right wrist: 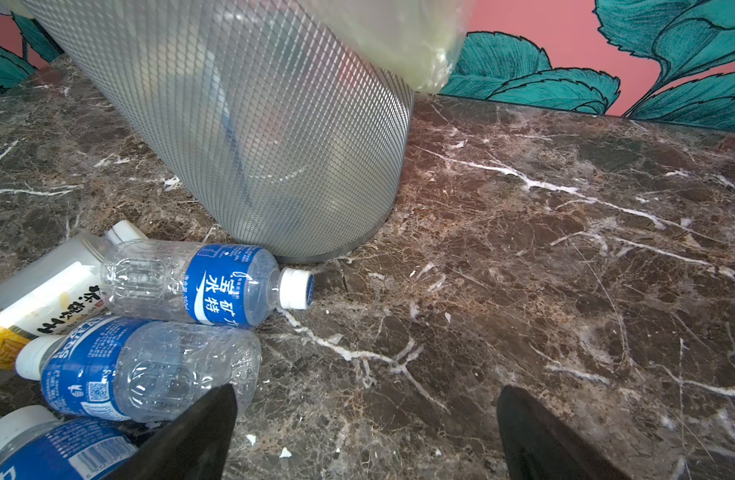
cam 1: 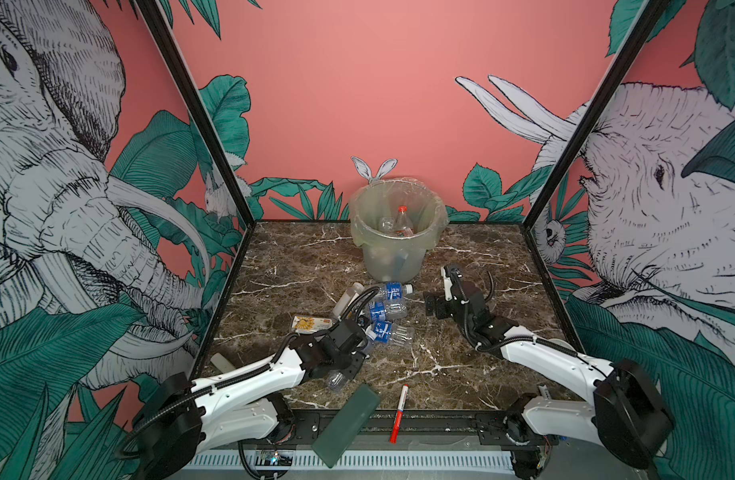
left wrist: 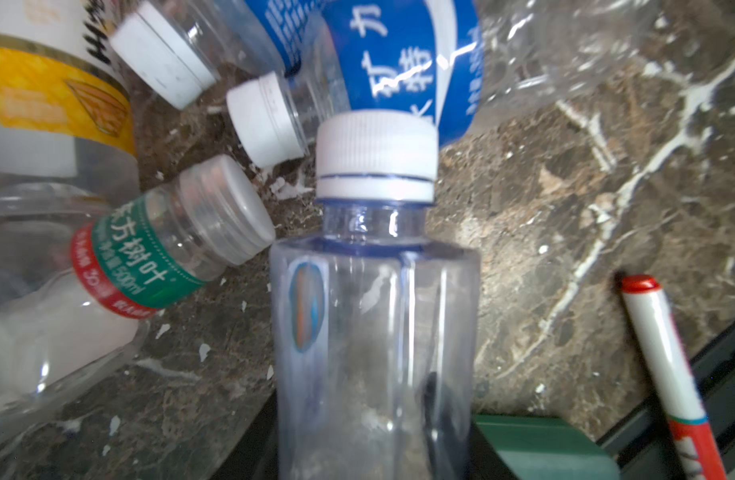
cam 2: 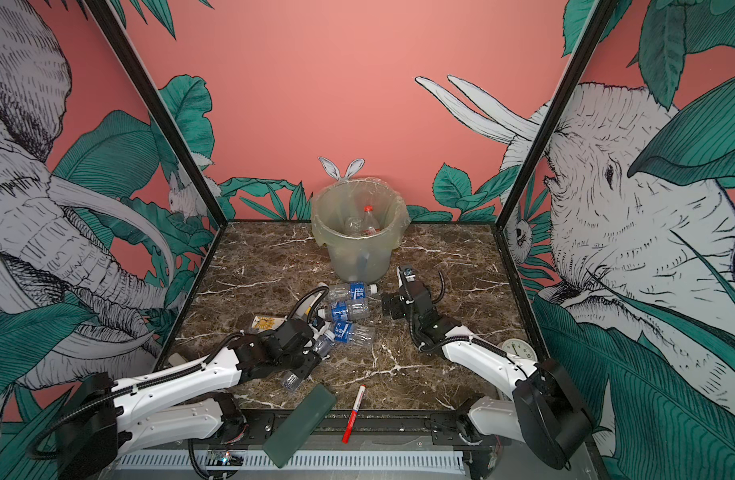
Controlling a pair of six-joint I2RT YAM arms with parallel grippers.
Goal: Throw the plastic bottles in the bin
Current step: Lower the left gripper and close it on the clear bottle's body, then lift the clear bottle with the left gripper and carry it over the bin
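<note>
**Left gripper clamped on a clear bottle; bin at rear centre**

We find the left gripper (cam 1: 349, 363) clamped on a clear bottle (left wrist: 374, 332) with a white cap; in the left wrist view this bottle fills the centre, cap pointing away from the camera; in both top views its base shows just below the gripper, near the front of the table (cam 1: 461, 365); we cannot tell whether it touches the table.

The right gripper (right wrist: 366, 436) has its jaws wide apart with nothing between them; it sits just right of the bottle cluster, near the foot of the bin (cam 1: 399, 253).

The bin stands upright at rear centre of the table, lined with a clear bag; inside we see a red-capped bottle (cam 1: 403, 218) and, beside it, a capless bottle (cam 1: 385, 224).

Three blue-label bottles lie on their sides between the bin and the left gripper: the rear bottle (cam 1: 393, 291) just beside the bin's foot, cap to the right; the middle bottle (cam 1: 384, 309); the front bottle (cam 1: 388, 332). A yellow-label bottle (cam 1: 312, 324) lies left of them; a green-label bottle (left wrist: 150, 266) lies close beside the clamped one.

The marker (cam 1: 400, 411) and the slab (cam 1: 345, 424) both overhang the table's front edge; the marker lies right of the slab, apart from it.
</note>
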